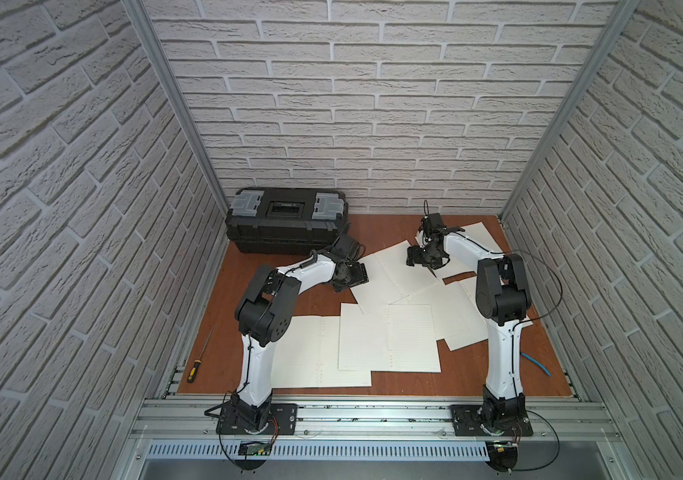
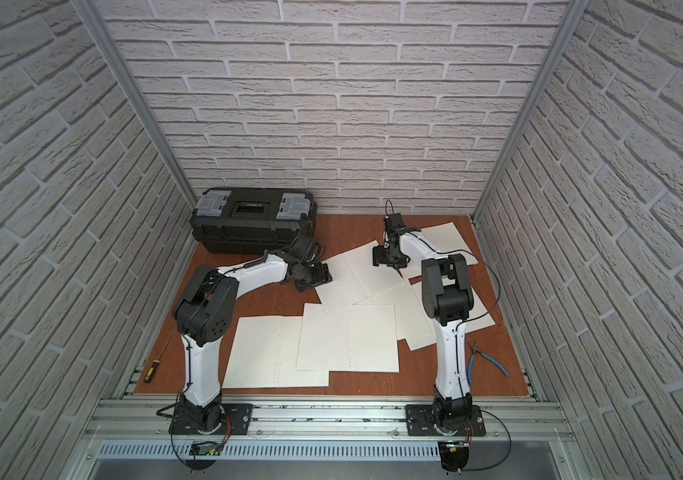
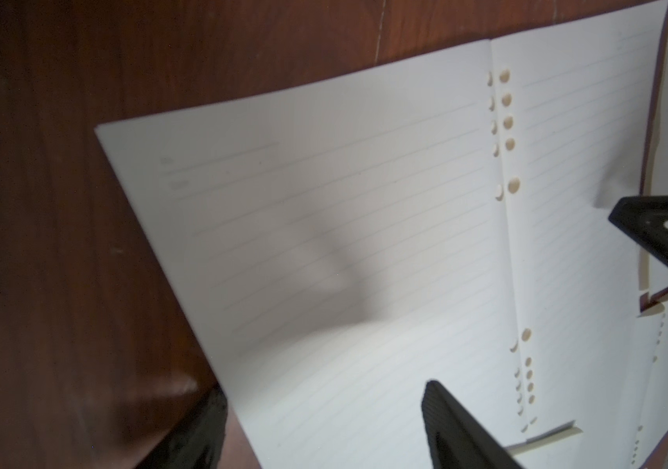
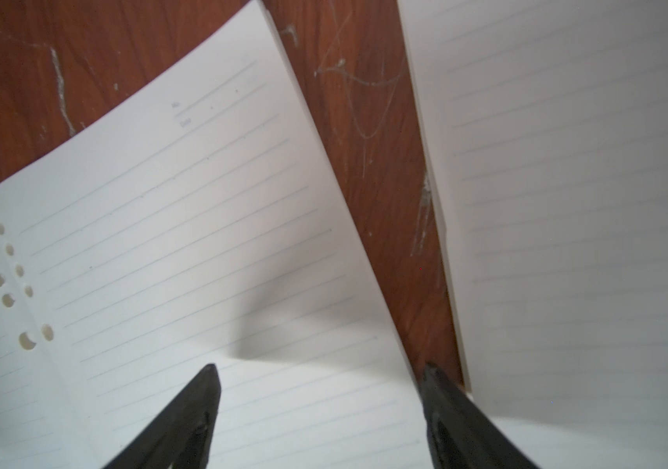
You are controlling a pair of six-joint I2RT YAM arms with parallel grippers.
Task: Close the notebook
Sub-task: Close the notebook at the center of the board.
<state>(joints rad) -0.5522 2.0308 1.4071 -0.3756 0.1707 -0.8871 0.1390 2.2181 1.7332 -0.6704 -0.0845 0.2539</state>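
Note:
The notebook lies open and flat at the back middle of the wooden table, its lined white pages meeting at a fold with punched holes. My left gripper is low at its left page edge. In the left wrist view the left gripper is open, with one finger over the wood and the other over the page. My right gripper is at the right page. In the right wrist view the right gripper is open and straddles that page's outer edge. Neither holds anything.
A black toolbox stands at the back left. More open lined booklets lie at the front left, the middle and the back right. A screwdriver lies by the left edge and blue-handled pliers at the right.

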